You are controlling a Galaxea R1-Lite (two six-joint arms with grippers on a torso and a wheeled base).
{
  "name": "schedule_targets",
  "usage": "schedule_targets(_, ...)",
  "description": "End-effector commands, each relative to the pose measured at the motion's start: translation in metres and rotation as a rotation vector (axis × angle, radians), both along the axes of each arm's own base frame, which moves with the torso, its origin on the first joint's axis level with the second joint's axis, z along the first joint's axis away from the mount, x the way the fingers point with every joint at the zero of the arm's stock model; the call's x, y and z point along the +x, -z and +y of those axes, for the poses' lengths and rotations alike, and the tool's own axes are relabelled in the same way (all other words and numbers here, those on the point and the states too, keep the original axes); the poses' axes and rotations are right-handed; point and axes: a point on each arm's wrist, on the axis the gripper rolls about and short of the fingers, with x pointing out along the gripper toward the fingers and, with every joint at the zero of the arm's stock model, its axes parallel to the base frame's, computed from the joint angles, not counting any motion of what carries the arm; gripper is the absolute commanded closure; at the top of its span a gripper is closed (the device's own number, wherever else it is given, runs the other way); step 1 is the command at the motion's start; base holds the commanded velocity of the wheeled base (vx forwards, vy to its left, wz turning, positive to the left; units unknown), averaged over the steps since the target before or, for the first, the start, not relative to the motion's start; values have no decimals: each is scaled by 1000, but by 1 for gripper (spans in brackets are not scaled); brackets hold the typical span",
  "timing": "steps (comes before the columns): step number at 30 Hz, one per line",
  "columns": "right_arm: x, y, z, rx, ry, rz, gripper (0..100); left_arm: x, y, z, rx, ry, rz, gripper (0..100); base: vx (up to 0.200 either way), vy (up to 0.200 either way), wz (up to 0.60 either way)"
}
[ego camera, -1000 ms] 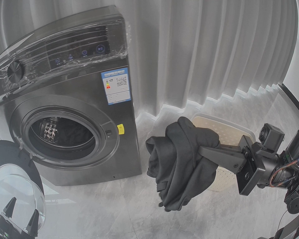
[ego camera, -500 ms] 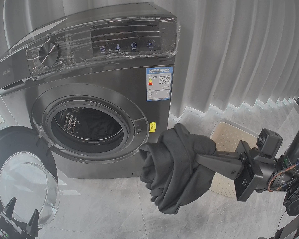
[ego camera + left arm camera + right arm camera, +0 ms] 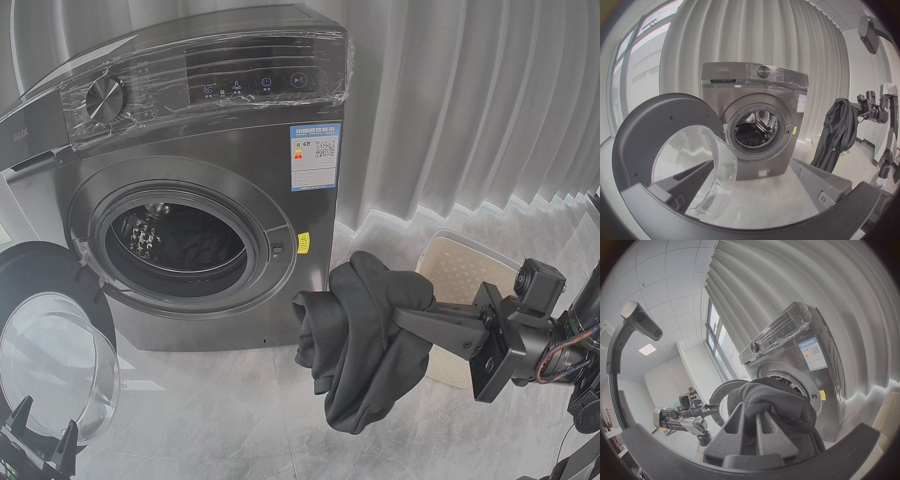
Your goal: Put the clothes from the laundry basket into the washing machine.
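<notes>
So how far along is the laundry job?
Done: the door of the washing machine stands open and dark clothes lie in the drum. In hand: the right gripper is shut on a dark garment, held up beside the machine. Left: getting it into the drum; the visible part of the laundry basket looks bare.

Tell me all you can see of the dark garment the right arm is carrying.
The dark garment is black or charcoal, soft with a fine knit texture, bunched in folds. The right gripper is shut on its upper part; the rest hangs free, seemingly clear of the floor. It hangs right of the washing machine, outside the open drum, in front of the cream laundry basket. Its type is unclear.
</notes>
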Motion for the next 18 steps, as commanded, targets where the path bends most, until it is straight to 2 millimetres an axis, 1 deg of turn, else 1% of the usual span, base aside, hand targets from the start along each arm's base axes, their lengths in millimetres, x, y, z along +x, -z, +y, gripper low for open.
schedule_targets(1,1,-3,2,8,-4,-11,100,1,5,0,2,-2,19,0,0,0,600)
schedule_targets(5,0,-3,3,7,-14,-10,100,1,5,0,2,0,19,0,0,0,600)
schedule_targets(18,-2,0,4,-1,-24,-1,100,1,5,0,1,0,19,0,0,0,0)
